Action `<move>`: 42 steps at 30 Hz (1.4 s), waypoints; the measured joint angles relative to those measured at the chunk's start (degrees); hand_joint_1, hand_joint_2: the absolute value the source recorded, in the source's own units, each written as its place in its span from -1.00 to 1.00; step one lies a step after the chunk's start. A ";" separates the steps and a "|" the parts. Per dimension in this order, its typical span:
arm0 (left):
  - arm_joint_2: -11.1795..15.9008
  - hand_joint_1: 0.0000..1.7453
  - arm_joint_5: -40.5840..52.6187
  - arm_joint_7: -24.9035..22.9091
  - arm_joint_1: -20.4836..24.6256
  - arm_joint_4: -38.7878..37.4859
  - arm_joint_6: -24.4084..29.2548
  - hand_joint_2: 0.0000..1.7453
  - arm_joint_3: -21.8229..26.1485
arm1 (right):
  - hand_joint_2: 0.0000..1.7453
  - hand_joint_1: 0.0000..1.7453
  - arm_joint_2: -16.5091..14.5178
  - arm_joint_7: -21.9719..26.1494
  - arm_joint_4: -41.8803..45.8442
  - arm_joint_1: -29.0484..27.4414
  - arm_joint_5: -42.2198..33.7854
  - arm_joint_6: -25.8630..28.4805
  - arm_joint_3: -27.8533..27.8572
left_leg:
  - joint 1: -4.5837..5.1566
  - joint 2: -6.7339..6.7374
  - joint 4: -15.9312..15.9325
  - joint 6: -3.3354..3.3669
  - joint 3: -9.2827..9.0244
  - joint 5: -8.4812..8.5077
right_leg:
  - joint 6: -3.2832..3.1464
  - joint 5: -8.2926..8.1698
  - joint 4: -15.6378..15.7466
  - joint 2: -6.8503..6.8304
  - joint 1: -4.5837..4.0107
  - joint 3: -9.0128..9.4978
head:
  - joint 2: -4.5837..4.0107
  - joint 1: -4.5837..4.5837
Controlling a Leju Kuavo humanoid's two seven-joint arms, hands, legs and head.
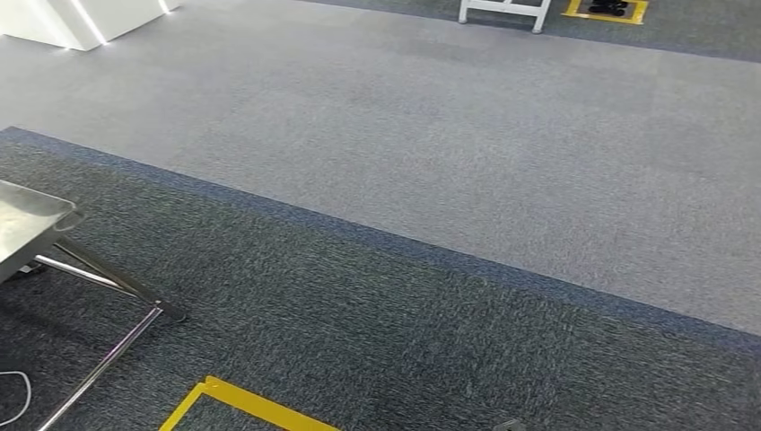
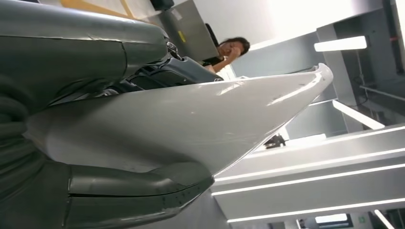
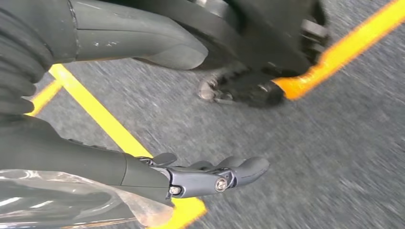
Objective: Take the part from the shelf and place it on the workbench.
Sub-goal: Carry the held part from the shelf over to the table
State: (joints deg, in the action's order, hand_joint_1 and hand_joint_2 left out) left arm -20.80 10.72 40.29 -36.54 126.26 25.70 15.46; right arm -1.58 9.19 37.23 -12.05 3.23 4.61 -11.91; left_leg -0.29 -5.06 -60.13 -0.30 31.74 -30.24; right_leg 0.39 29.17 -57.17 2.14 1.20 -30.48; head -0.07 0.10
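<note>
Carpet [image 1: 404, 180] in two grey tones runs across the head view, with yellow floor tape [image 1: 242, 404] at the near edge and a metal table [image 1: 27, 224] corner on folding legs at the left.

Left hand [image 2: 119, 143]: clamped on the white part [image 2: 191, 124], thumb on one face and darker fingers on the other, the part's pointed end projecting beyond the hand.

Right hand [image 3: 191, 176]: holds nothing; fingers extended and close together over the carpet, hanging near a yellow tape line [image 3: 110, 124].

Task state, as a judgement: the pick from the shelf is done; the carry and the placement on the workbench remain.

View differences: the left wrist view shows the part, white panels with light strips and a person in the background; the head view supplies the floor route and the metal table.
</note>
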 joint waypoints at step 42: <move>3.22 1.00 5.77 -0.01 0.15 2.36 14.35 1.00 -4.73 | 1.00 -1.00 3.61 -0.70 2.12 0.37 -12.52 4.93 -13.54 | 0.82 9.87 1.71 0.77 -0.64 1.44 | 1.14 2.59 -0.19 -9.21 -0.48 2.12 | 0.00 0.24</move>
State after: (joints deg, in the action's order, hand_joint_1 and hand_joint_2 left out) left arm -17.57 16.49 40.28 -36.40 128.62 40.05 10.73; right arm 2.03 8.49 39.35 -11.68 -9.29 9.54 -25.45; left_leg 0.53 4.82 -58.43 0.47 31.11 -28.79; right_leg 1.53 31.76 -57.36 -7.07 0.71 -28.36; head -0.07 0.35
